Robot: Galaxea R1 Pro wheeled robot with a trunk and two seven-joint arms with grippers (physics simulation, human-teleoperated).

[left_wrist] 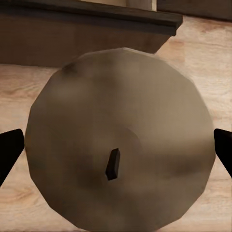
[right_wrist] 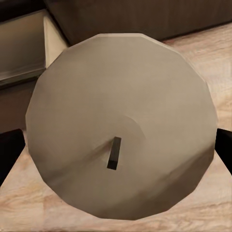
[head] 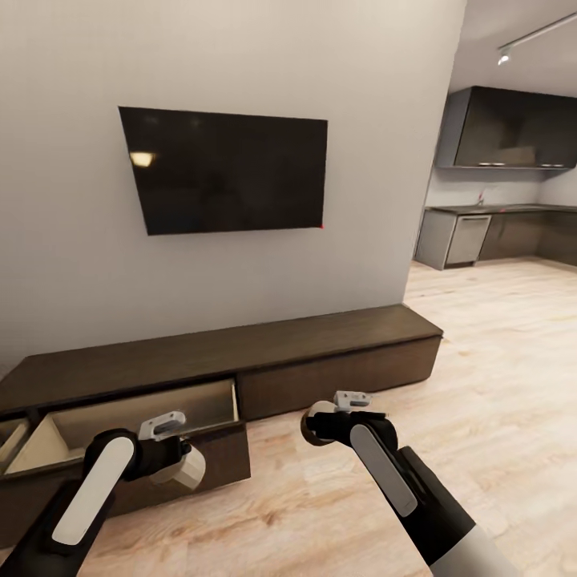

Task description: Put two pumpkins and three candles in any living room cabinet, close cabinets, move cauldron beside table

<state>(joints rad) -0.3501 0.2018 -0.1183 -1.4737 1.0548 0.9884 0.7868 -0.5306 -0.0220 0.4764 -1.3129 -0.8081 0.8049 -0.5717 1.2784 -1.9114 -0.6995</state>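
The cabinet [head: 264,349] is a long, low, dark-brown unit along the wall under the television. One of its drawers [head: 136,417] stands pulled out at the left. My left gripper [head: 180,466] is shut on a beige candle [head: 187,473] just in front of that drawer's front panel. In the left wrist view the candle [left_wrist: 121,121] shows its round top and dark wick between the fingertips [left_wrist: 9,150]. My right gripper [head: 324,425] is shut on a second candle [head: 314,429] over the floor before the cabinet's closed right panel. That candle [right_wrist: 121,111] sits between the dark fingertips [right_wrist: 224,150].
A black television [head: 228,170] hangs on the grey wall. A second drawer [head: 12,439] is partly open at the far left edge. Pale wood floor [head: 481,377] stretches right toward a kitchen with grey cupboards [head: 497,128].
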